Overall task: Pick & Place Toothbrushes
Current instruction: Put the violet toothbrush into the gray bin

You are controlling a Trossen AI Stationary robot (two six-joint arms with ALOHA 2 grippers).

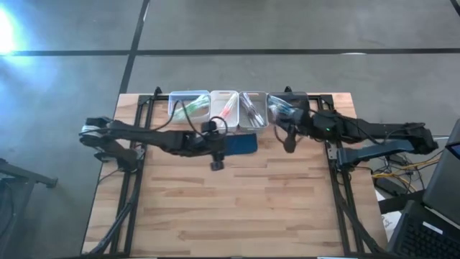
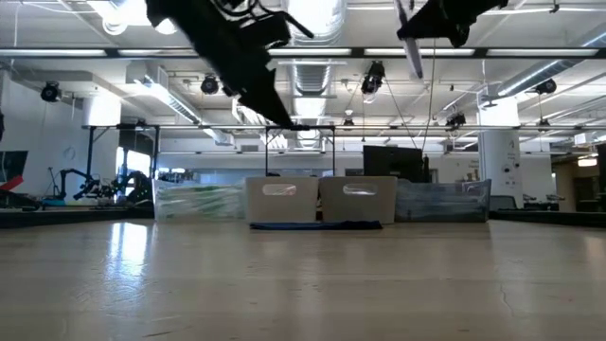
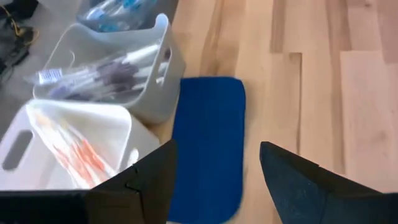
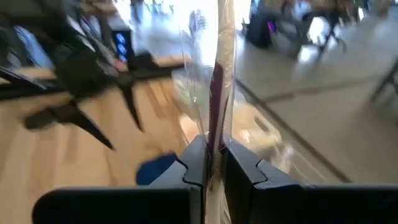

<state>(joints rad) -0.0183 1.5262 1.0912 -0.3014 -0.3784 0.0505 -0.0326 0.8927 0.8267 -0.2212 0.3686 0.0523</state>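
Toothbrushes lie sorted in a row of small bins at the table's far edge: green ones [image 1: 188, 106], orange-red ones [image 3: 78, 149], greyish ones [image 3: 106, 71]. My left gripper [image 3: 214, 180] hovers open above the near end of the dark blue pad [image 3: 208, 137], in front of the bins, with nothing between its fingers. My right gripper [image 4: 214, 165] is raised near the rightmost bin [image 1: 277, 108], shut on one toothbrush [image 4: 219, 74] in a clear wrapper. My right gripper pinches the wrapped toothbrush between its two fingers, low on its shaft [image 4: 215, 134]. Most of the stick stands out beyond the fingertips. The toothbrush [image 2: 414, 47] is lifted well clear of the table and the bins.
The bins [image 2: 322, 199] stand side by side along the far edge, with the pad [image 1: 241, 144] just in front of the middle ones. The wooden tabletop [image 1: 237, 208] stretches bare toward the near edge. Black frame rails [image 1: 338, 194] run along both sides.
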